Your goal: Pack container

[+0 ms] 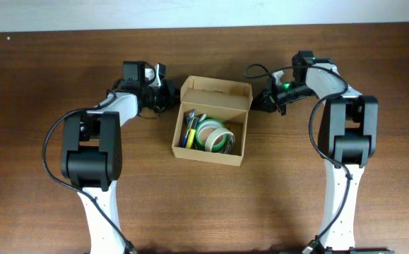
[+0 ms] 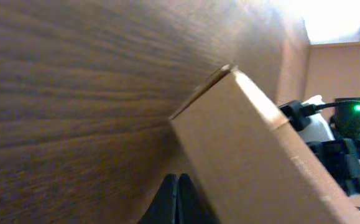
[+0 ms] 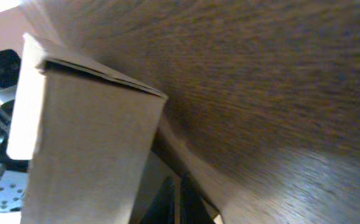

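Observation:
The container, a light-brown cardboard box, sits open at the table's middle with its lid flap standing up at the back. Inside lie tape rolls and pens. My left gripper is shut, low against the box's back left corner. The left wrist view shows its fingertips pressed together beside the cardboard wall. My right gripper is shut at the back right corner. In the right wrist view its tips lie close by the box, next to a pale cardboard edge.
Dark wooden table all round the box. Both arm bases stand at the front, left and right. Cables run along each forearm near the box's back corners.

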Controlling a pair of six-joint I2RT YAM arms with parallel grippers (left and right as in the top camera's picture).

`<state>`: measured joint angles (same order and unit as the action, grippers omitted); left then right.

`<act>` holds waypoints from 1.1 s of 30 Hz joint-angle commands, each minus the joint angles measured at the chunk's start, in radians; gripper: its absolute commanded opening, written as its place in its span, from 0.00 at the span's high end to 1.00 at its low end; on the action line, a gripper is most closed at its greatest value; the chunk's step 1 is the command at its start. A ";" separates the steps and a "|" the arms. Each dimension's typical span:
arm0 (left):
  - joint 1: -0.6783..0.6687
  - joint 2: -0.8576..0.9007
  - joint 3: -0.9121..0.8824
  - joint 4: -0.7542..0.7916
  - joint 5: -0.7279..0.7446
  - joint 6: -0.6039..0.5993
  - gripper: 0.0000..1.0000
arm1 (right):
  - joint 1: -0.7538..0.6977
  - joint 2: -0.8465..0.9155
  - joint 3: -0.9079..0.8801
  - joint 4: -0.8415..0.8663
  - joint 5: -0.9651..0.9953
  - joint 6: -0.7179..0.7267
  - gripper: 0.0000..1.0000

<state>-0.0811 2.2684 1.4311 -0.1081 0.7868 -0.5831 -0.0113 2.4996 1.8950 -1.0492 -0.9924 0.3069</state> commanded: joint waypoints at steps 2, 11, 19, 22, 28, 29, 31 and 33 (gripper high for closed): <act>0.002 0.006 0.050 0.004 0.064 -0.009 0.98 | 0.029 0.045 0.002 0.014 -0.074 0.016 0.96; 0.002 0.006 0.081 0.004 0.109 -0.020 0.99 | 0.045 0.044 0.018 0.021 -0.163 -0.001 0.96; 0.006 0.006 0.083 0.004 0.138 -0.020 0.99 | 0.044 0.022 0.048 -0.011 -0.232 -0.045 0.96; 0.008 0.006 0.083 0.005 0.153 -0.020 0.99 | 0.044 0.017 0.085 -0.071 -0.231 -0.082 0.96; 0.008 0.006 0.083 0.004 0.217 -0.020 0.96 | 0.044 0.016 0.181 -0.220 -0.228 -0.169 0.96; 0.008 0.006 0.083 0.004 0.226 -0.020 0.94 | 0.044 0.016 0.196 -0.242 -0.226 -0.180 0.96; 0.008 0.006 0.083 0.004 0.255 -0.022 0.90 | 0.044 0.016 0.227 -0.286 -0.223 -0.203 0.96; 0.011 0.006 0.084 0.005 0.284 -0.024 0.83 | 0.044 0.016 0.248 -0.315 -0.200 -0.206 0.96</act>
<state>-0.0742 2.2684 1.4906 -0.1074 0.9871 -0.6014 0.0277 2.5237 2.0964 -1.3426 -1.1831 0.1551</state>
